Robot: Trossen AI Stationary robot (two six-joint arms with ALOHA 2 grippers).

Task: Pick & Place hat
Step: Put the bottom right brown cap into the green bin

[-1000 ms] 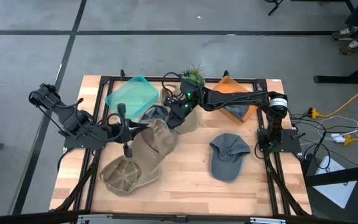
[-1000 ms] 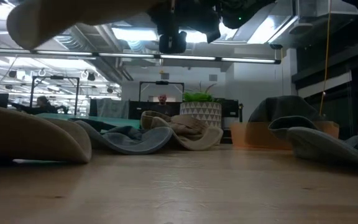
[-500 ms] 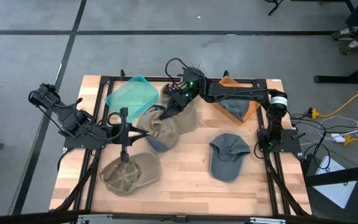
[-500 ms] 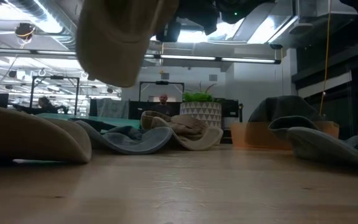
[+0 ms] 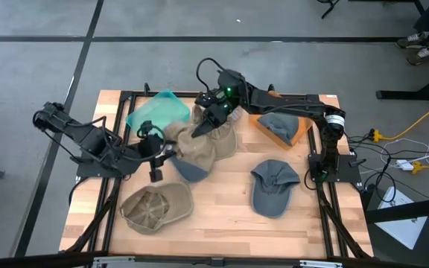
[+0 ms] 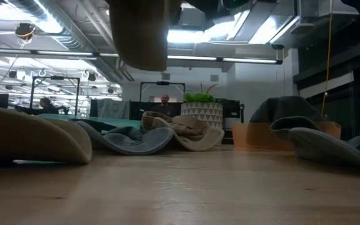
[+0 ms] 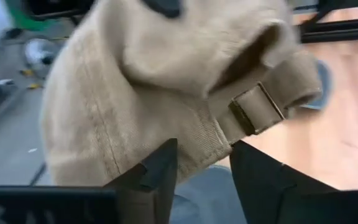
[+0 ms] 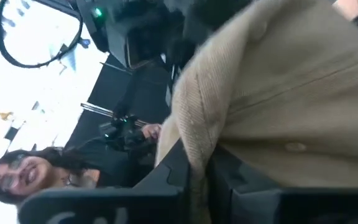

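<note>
The right gripper (image 5: 199, 126) is pinching the soft tan cloth hat (image 5: 199, 146) and holding it up near the far edge of the wooden table (image 5: 222, 216). The left gripper (image 5: 166, 149) is opening and letting go, so the hat has changed hands.

Hat (image 5: 199, 145) hangs over hats (image 5: 207, 141) between both arms.
</note>
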